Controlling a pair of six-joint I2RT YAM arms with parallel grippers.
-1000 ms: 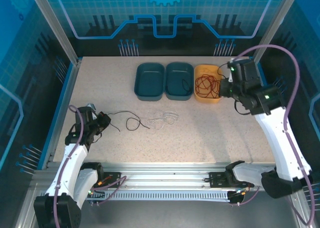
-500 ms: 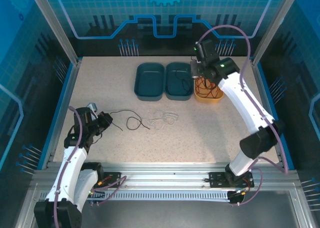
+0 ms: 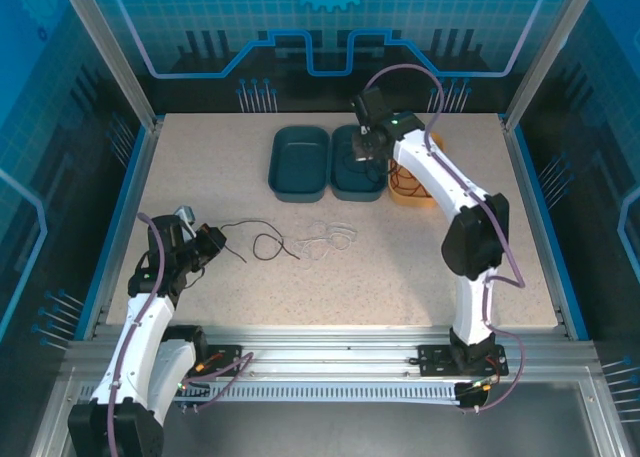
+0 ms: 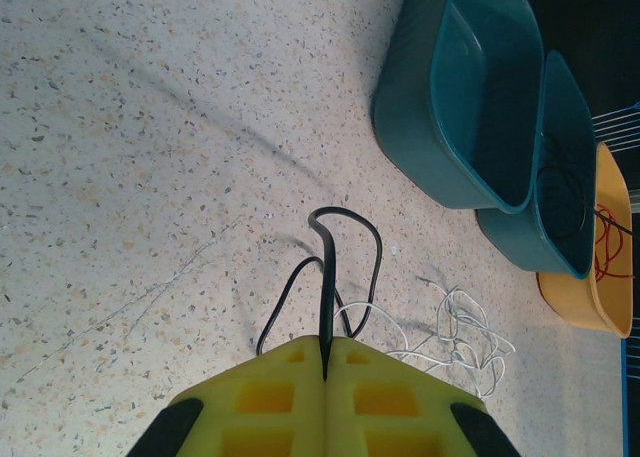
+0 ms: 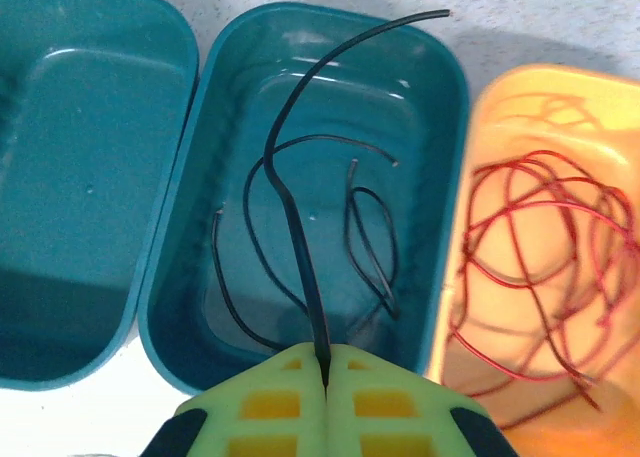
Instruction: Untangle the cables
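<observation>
Speckled tabletop (image 3: 420,267) carries one black cable (image 4: 325,277), its near end pinched between the closed jaws of the left gripper (image 4: 325,349). The white cable (image 4: 462,322) lies loose just beyond. Another black strand (image 5: 290,207) coils inside the middle teal bin (image 5: 430,177), a separate one clamped in the right gripper (image 5: 325,362) above it. Alongside, the red cable (image 5: 540,247) lies in the orange bin (image 5: 560,97).
</observation>
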